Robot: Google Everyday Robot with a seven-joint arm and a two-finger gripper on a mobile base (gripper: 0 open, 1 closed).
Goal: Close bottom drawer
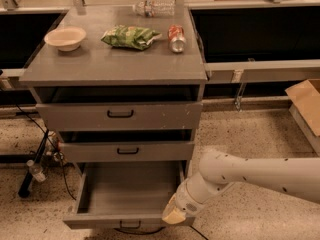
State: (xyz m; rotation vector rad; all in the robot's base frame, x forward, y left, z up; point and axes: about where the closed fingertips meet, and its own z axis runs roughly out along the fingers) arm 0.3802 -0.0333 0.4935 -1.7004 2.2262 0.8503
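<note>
The bottom drawer [125,189] is a wide grey tray pulled far out of the grey cabinet, and it looks empty inside. Its short front panel [115,220] runs along the lower edge of the view, with a small black handle [130,225]. My gripper [173,214] is at the end of the white arm that comes in from the right. It rests against the right end of the drawer's front panel. Above the bottom drawer are the middle drawer [127,150] and the top drawer [120,115], both a little ajar.
On the cabinet top are a beige bowl [65,37], a green chip bag [131,36], a red can [175,38] lying down and a plastic bottle [153,7]. Black cables [42,149] hang at the left. A cardboard box [306,104] is at the right.
</note>
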